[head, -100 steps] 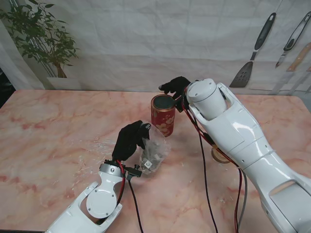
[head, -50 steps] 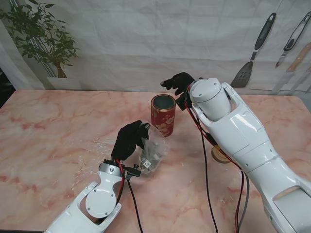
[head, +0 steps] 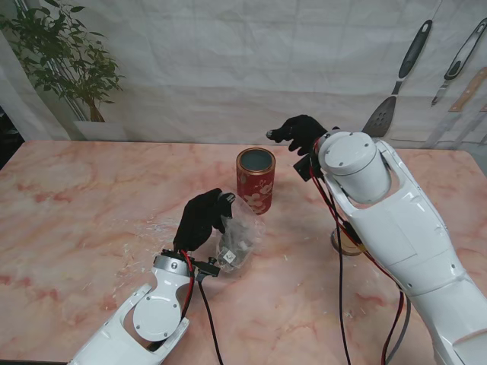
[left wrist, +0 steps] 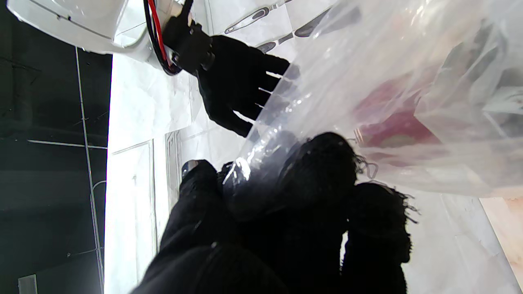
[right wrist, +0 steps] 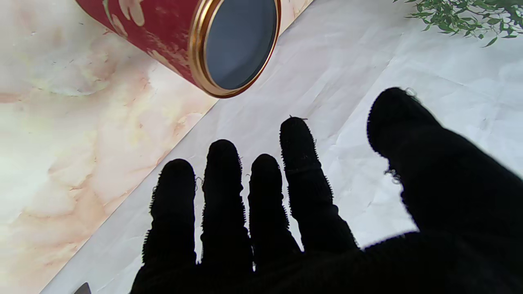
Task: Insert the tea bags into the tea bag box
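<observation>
Red tin (head: 256,179), rim unobstructed

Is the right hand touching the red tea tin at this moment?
Apart. The right wrist view shows the right hand open, its fingertips clear of the red tea tin, with backdrop between them.

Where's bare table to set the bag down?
Bare marble lies left of the left hand and plastic bag. It is crowded between the bag and red tin; the right arm covers the right side.
</observation>
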`<action>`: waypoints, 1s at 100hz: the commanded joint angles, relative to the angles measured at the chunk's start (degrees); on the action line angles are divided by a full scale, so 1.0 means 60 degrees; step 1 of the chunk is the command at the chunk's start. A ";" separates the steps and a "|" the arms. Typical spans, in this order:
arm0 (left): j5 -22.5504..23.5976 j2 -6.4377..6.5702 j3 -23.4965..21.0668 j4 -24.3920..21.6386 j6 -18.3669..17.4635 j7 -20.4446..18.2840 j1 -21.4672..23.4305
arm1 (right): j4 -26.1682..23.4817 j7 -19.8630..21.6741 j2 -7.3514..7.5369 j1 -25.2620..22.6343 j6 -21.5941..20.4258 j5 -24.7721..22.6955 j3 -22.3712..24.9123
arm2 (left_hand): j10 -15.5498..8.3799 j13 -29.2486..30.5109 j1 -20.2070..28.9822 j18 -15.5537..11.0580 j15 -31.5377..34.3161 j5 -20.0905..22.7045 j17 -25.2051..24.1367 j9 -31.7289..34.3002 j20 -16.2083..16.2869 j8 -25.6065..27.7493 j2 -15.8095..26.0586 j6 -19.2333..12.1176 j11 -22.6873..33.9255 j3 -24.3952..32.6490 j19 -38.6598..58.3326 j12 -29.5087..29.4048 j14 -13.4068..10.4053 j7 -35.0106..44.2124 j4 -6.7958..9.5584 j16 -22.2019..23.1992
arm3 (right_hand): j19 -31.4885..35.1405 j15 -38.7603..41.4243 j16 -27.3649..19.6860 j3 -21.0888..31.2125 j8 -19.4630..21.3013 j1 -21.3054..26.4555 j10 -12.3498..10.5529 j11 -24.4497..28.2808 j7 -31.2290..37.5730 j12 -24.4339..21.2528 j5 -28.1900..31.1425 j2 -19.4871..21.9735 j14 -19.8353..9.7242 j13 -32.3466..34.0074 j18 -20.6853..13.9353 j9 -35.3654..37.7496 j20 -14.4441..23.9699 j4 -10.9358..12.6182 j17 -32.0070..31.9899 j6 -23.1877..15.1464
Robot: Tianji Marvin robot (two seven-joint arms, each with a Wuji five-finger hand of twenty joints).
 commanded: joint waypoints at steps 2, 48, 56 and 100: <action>-0.0002 0.0008 0.0003 -0.0094 0.0044 -0.0132 -0.0008 | -0.0225 0.0216 0.0243 -0.0368 -0.0123 -0.0132 0.0164 | -0.0519 0.0003 0.0706 -0.0347 -0.0124 0.0087 -0.0014 0.0027 0.0136 0.0131 0.0861 -0.0334 0.0017 0.0436 0.0141 -0.0162 0.0168 0.0521 0.0420 -0.0146 | 0.0049 0.0002 0.0029 0.0230 0.0023 -0.0074 0.0044 -0.0067 -0.0099 -0.0060 -0.0101 -0.0140 -0.0016 -0.0143 0.0081 -0.0164 -0.0061 0.0198 -0.0046 -0.0134; -0.0060 0.0064 0.0045 0.0013 0.0010 -0.0417 -0.0162 | -0.1266 0.1001 0.0714 -0.2106 -0.0886 -0.0660 0.1355 | -0.0506 0.0002 0.0707 -0.0337 -0.0131 0.0088 -0.0012 0.0025 0.0136 0.0133 0.0862 -0.0336 0.0005 0.0435 0.0139 -0.0170 0.0188 0.0520 0.0419 -0.0150 | -0.0800 -0.0812 -0.0770 0.0248 -0.0229 0.0133 0.0182 -0.0737 -0.0775 -0.0620 -0.0203 -0.0161 0.0143 -0.0352 0.0134 -0.0331 -0.0522 0.0191 -0.0119 0.0022; -0.0120 0.0087 -0.0015 0.0028 0.0003 -0.0514 -0.0160 | -0.1501 0.1107 0.0782 -0.2541 -0.1252 -0.0816 0.1595 | -0.0525 0.0002 0.0709 -0.0337 -0.0131 0.0088 -0.0012 0.0022 0.0137 0.0133 0.0858 -0.0336 0.0004 0.0436 0.0139 -0.0172 0.0188 0.0520 0.0419 -0.0149 | -0.1087 -0.1143 -0.0967 0.0228 -0.0258 0.0168 0.0187 -0.0951 -0.0890 -0.0825 -0.0256 -0.0163 0.0172 -0.0352 0.0145 -0.0365 -0.0667 0.0196 -0.0149 0.0038; -0.0227 0.0197 -0.0428 -0.0034 0.0184 -0.0834 -0.0037 | -0.2262 0.0986 0.0857 -0.4868 -0.3600 -0.0668 0.2845 | -0.0487 -0.0001 0.0715 -0.0311 -0.0132 0.0089 -0.0002 0.0031 0.0137 0.0131 0.0853 -0.0327 0.0005 0.0435 0.0137 -0.0174 0.0208 0.0515 0.0419 -0.0147 | -0.2065 -0.2775 -0.1619 -0.0025 -0.0745 0.0508 -0.0022 -0.2136 -0.1827 -0.1910 0.0293 -0.0072 0.0189 0.0341 0.0370 0.0403 -0.1017 0.0192 0.0003 -0.0484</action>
